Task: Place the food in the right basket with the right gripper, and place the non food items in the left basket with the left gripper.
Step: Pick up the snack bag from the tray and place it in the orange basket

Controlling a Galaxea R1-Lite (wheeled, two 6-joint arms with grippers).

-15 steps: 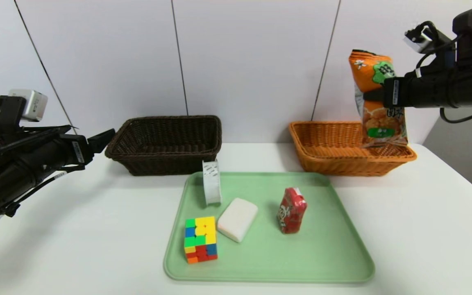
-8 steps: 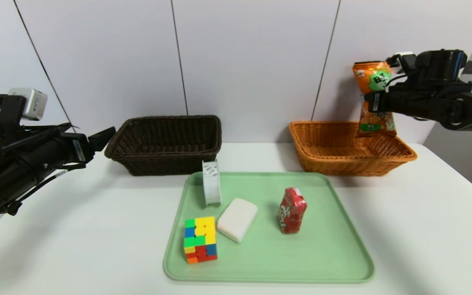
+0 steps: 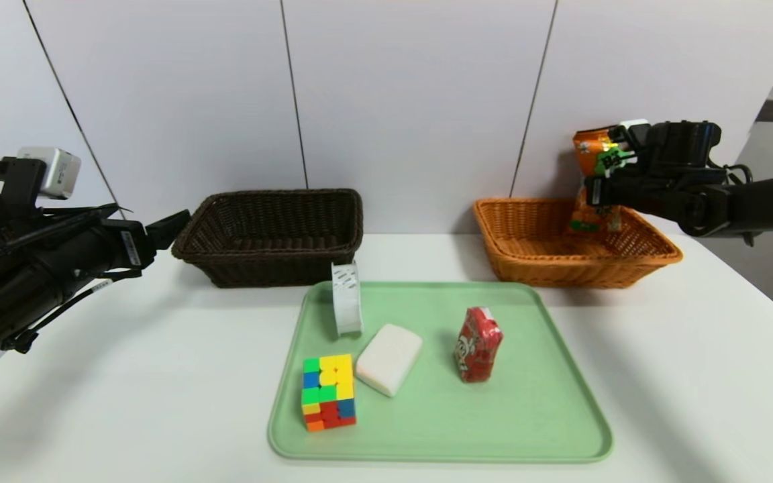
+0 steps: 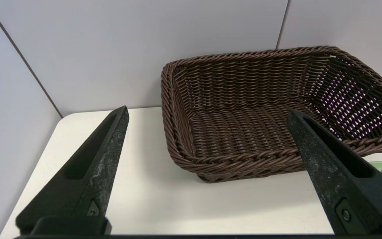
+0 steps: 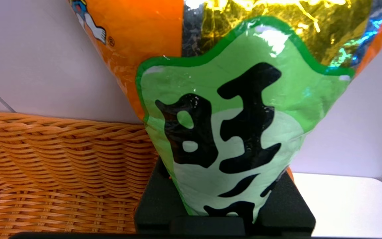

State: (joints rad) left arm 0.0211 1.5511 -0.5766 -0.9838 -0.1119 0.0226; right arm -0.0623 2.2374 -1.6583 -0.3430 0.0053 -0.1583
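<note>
The right gripper (image 3: 598, 190) is pinched tight on the orange snack bag (image 3: 593, 180), holding it upright over the back part of the light orange basket (image 3: 635, 268), its bottom end down inside the rim. The bag's green label (image 5: 240, 116) shows black Chinese characters. The left gripper (image 3: 170, 228) waits wide open beside the dark brown basket (image 3: 269, 258); the red packet (image 3: 477, 345) stands on the green tray (image 3: 534, 416).

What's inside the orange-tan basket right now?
Only the lower end of the orange snack bag, held by the right gripper, dips into the right basket. Otherwise bare weave; the floor behind its near wall is hidden.
</note>
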